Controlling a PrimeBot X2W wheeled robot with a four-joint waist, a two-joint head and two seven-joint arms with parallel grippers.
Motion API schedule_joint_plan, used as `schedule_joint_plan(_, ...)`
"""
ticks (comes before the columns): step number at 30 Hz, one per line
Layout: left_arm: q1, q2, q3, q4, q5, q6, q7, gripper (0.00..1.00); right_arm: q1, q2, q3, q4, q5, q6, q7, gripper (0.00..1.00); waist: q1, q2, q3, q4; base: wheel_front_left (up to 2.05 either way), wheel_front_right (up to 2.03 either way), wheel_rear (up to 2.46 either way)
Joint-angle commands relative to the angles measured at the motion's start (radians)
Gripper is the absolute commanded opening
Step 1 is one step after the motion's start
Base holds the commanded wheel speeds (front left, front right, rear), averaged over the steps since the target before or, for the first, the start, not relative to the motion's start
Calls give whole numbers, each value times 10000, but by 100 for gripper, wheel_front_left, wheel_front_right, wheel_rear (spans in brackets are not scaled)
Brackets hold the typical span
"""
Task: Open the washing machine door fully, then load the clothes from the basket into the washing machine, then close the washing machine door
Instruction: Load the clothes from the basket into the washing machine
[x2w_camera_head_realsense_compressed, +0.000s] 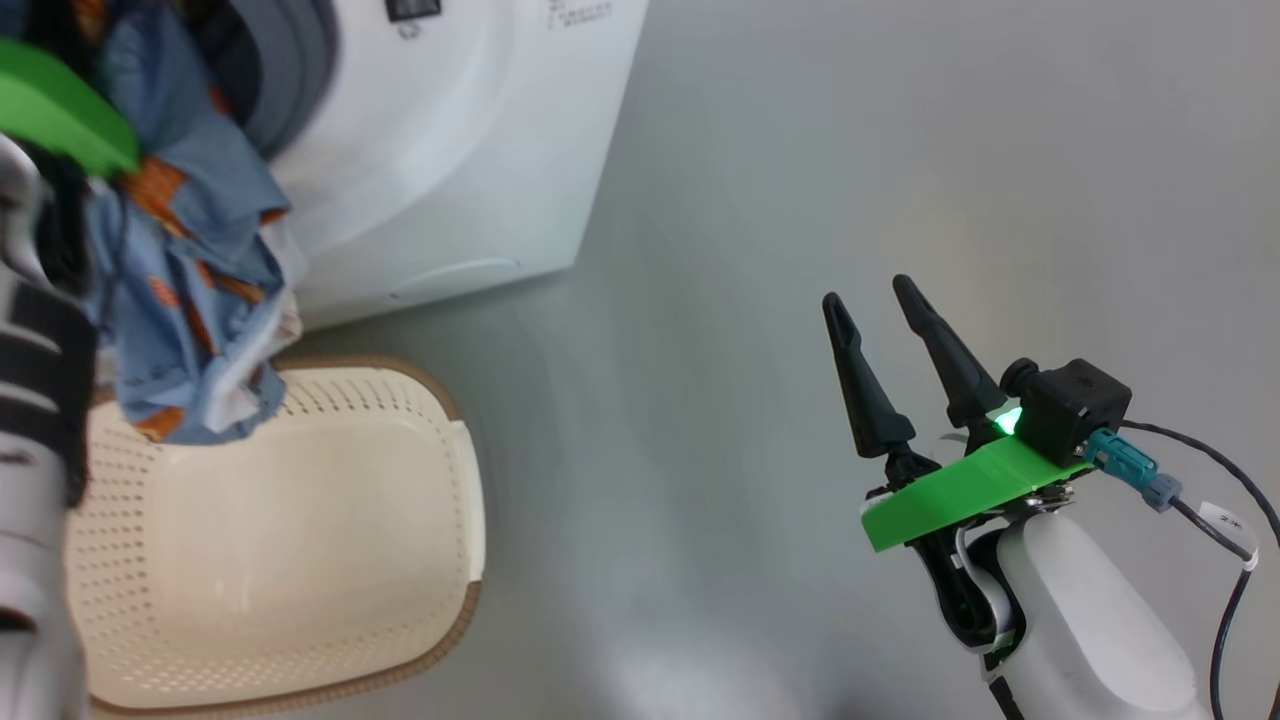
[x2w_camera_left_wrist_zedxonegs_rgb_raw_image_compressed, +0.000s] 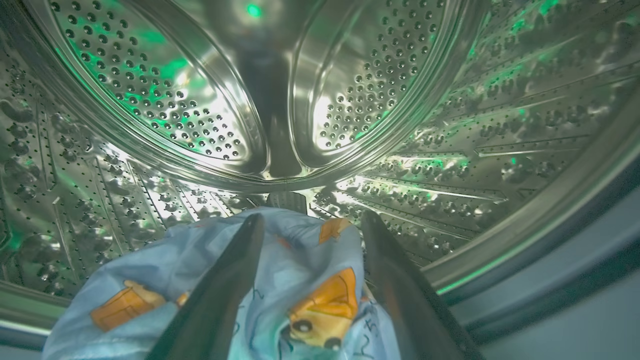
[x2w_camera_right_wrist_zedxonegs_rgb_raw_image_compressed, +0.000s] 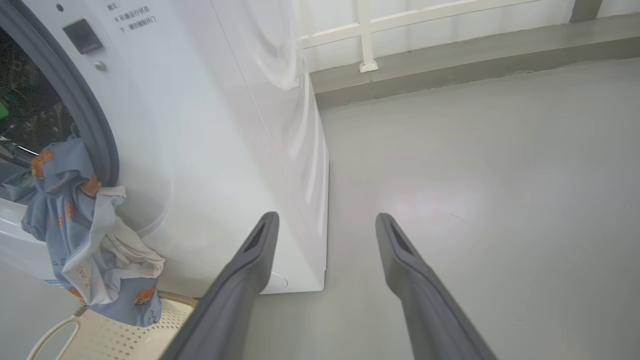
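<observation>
The washing machine (x2w_camera_head_realsense_compressed: 450, 150) fills the upper left of the head view, its white front and side standing on a grey floor (x2w_camera_head_realsense_compressed: 800, 150). The clothes (x2w_camera_head_realsense_compressed: 190, 260), blue cloth with orange-brown prints, hang in a bunch out of the machine's opening at the left edge of that frame. Their lower end dangles over the near rim of the basket (x2w_camera_head_realsense_compressed: 300, 560). The basket sits on the floor at the lower left, just in front of the machine, with its cream perforated inside bare. A white piece (x2w_camera_head_realsense_compressed: 285, 330) shows at the right edge of the bunch.

In the left wrist view the left gripper (x2w_camera_left_wrist_zedxonegs_rgb_raw_image_compressed: 312, 217) is inside the steel drum (x2w_camera_left_wrist_zedxonegs_rgb_raw_image_compressed: 200, 100). Its two dark fingers are spread wide. Blue cloth with a bear print (x2w_camera_left_wrist_zedxonegs_rgb_raw_image_compressed: 300, 260) lies between and under them, low in the middle of the frame, on the drum's lower lip. Nothing is pinched.

The right gripper (x2w_camera_head_realsense_compressed: 868, 290) is at the lower right of the head view, well apart from machine and basket, over bare floor. Its fingers point up the frame and are spread, with nothing between them. In the right wrist view (x2w_camera_right_wrist_zedxonegs_rgb_raw_image_compressed: 326, 216) the same gap shows. There the clothes (x2w_camera_right_wrist_zedxonegs_rgb_raw_image_compressed: 85, 235) drape down from the grey gasket (x2w_camera_right_wrist_zedxonegs_rgb_raw_image_compressed: 85, 100) at the left edge, reaching the basket (x2w_camera_right_wrist_zedxonegs_rgb_raw_image_compressed: 125, 330) in the lower left corner.
</observation>
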Motion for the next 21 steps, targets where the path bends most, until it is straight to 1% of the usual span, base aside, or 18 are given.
schedule_joint_plan(1, 283, 359, 78, -244, -52, -50, -116, 100, 92, -71, 236, -130, 123, 46, -80, 100, 0, 0, -639, 328, 0, 0, 0)
schedule_joint_plan(8, 1863, 148, 361, -1477, 45, -57, -128, 100, 322, -344, 260, 118, 341, 46, -80, 100, 0, 0, -1717, 814, 0, 0, 0)
schedule_joint_plan(11, 2748, 74, 430, -2100, 256, -29, -129, 100, 457, -449, 266, 202, 443, 46, -80, 100, 0, 0, -2210, 1017, 0, 0, 0)
schedule_joint_plan(15, 3992, -131, 792, -2835, 256, -23, -130, 100, 678, -584, 214, 288, 573, 46, -80, 100, 0, 0, -2803, 1295, 0, 0, 0)
schedule_joint_plan(21, 5731, -390, 1126, -4140, 589, 34, -131, 100, 1028, -829, 194, 358, 707, 46, -80, 100, 0, 0, -3552, 1668, 0, 0, 0)
